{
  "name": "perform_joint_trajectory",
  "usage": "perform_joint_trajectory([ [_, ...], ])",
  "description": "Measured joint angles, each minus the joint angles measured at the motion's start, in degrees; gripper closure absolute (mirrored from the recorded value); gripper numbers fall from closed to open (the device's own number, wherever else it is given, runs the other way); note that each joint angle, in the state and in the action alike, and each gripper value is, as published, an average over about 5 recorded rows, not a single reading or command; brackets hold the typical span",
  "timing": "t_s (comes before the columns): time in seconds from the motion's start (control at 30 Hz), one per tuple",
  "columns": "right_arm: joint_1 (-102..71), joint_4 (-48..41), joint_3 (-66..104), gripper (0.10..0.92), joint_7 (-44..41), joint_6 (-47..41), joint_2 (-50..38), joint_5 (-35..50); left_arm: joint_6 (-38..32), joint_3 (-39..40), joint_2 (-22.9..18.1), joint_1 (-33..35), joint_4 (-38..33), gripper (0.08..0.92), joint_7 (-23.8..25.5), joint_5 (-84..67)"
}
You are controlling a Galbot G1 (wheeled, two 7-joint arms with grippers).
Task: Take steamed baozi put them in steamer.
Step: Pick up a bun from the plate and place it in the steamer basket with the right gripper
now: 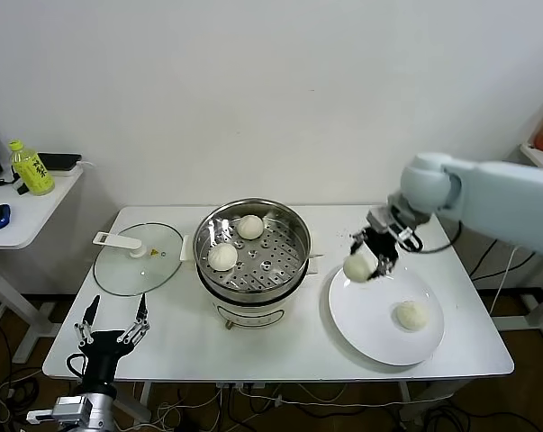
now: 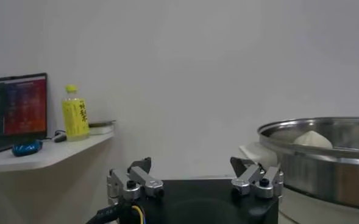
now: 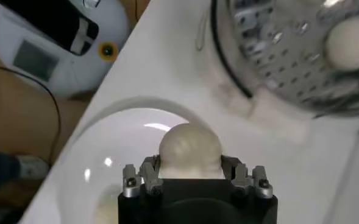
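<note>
You have two baozi [image 1: 235, 241] in the steamer [image 1: 294, 236] at frame centre, a third baozi [image 1: 357, 267] clamped in your right gripper [image 1: 368, 261] at centre right, one baozi [image 1: 411, 315] left on the plate [image 1: 361, 328], and your left gripper [image 1: 114, 326] parked with fingers spread at lower left.

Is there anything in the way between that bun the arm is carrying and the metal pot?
Nothing visible. The right gripper holds a baozi above the plate; only bare table separates it from the open steamer, whose lid lies aside.

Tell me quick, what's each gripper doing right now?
Left gripper: open, empty, parked above the table's front-left edge.
Right gripper: shut on a baozi, above the plate.
</note>
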Motion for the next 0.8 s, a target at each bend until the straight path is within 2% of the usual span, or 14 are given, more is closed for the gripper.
perform_joint_trajectory([
  [0.4, 4.1, -2.0, 4.3, 0.372, -0.8, 8.7, 11.6, -4.7, 0.2, -0.7, -0.5, 0.2, -0.7, 0.177, -0.1, 0.5],
  [0.8, 0.2, -7.1, 6.9, 0.372, -1.5, 12.2, 24.3, -9.2, 0.5, -1.5, -0.6, 0.1, -0.9, 0.177, -0.2, 0.4],
])
